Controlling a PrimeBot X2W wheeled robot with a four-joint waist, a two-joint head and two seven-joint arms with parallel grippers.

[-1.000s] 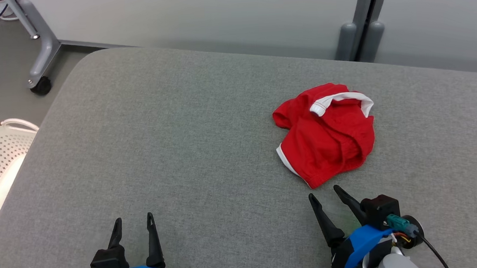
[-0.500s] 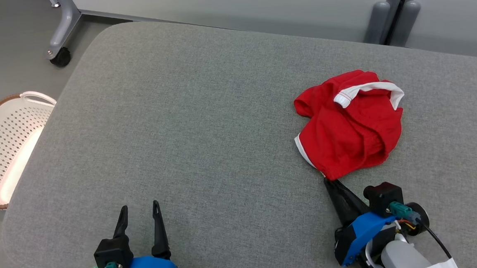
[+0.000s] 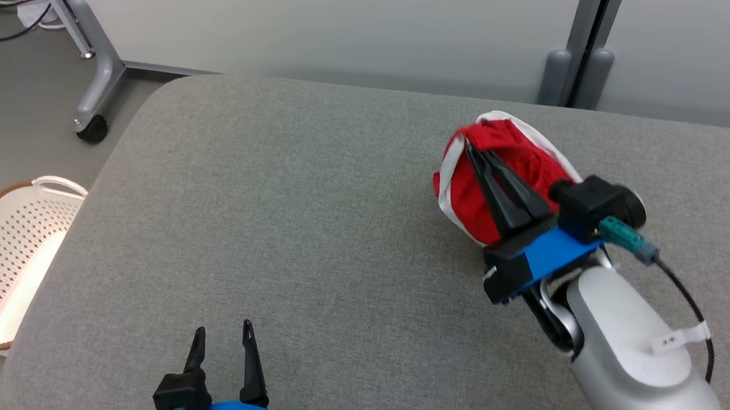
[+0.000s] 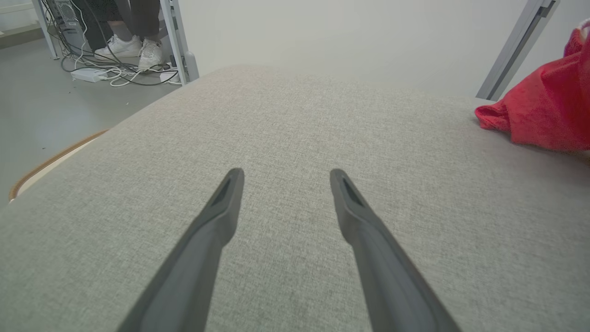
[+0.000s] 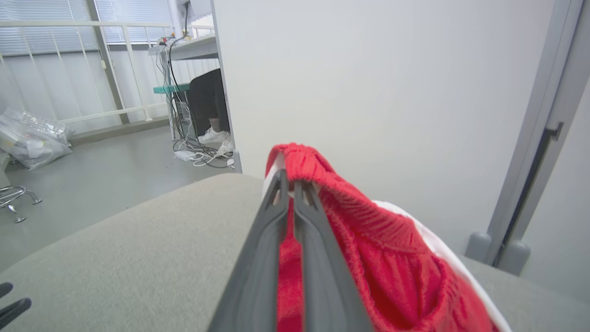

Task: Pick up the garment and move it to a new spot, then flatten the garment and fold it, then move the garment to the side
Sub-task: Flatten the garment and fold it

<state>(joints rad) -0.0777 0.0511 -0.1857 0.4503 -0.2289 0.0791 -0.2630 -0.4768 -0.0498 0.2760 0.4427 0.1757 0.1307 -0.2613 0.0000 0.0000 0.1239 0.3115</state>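
At 7 o'clock our left tool (image 3: 223,328) hovers wide and empty over the worktop (image 3: 315,221). At 2 o'clock our right tool (image 3: 474,151) is pinched tight on the garment (image 3: 460,205), which hangs bunched from it. We should lift until the cloth clears, carry slowly, and watch that thin pinch for slipping.

No legible txt, nums or brands in any view. Only candidate: small white tag (image 3: 671,340) on pale forearm (image 3: 619,316) of right arm, w/ tiny dark print, too small to read.
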